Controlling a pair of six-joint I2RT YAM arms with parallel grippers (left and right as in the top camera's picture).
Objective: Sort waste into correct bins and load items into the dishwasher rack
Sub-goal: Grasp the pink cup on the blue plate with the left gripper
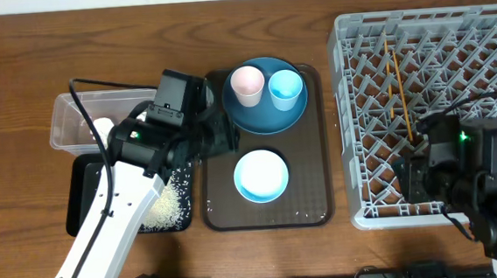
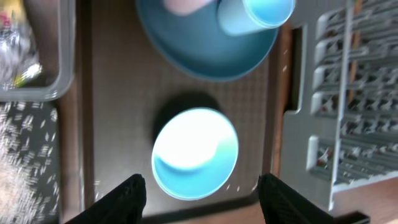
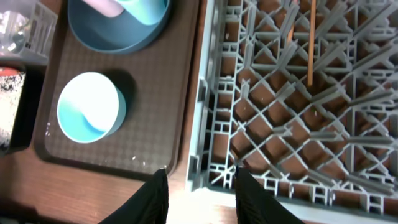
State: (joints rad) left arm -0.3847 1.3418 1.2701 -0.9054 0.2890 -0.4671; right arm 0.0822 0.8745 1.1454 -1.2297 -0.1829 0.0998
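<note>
Closest in are my own fingers. On the left claw (image 2: 200, 186) they stand wide apart with nothing between them, hanging above the brown tray's left side. On the right claw (image 3: 200, 177) they are also parted and grip nothing, poised over the near left corner of the rack (image 3: 208, 140).

That grey rack (image 1: 346, 123) fills the right side of the table (image 1: 15, 68). Just beside it, to its left, lies the brown serving tray (image 1: 309, 187). The blue plate (image 1: 264, 116) sits at the tray's far end. Farther left stands the clear tub (image 1: 68, 125), and the black tray (image 1: 82, 199) lies just in front of it, both partly hidden under my left arm. The bowl rests upright on the brown tray, nearer to me than the plate and apart from it. A pale pink cup (image 1: 246, 82) and a light blue cup (image 1: 285, 87) stand side by side on the plate. Thin chopsticks (image 1: 396, 76) lie in the rack. Something white (image 1: 103, 125) shows inside the tub. Rice (image 1: 167, 208) is scattered on the black tray's right part.
</note>
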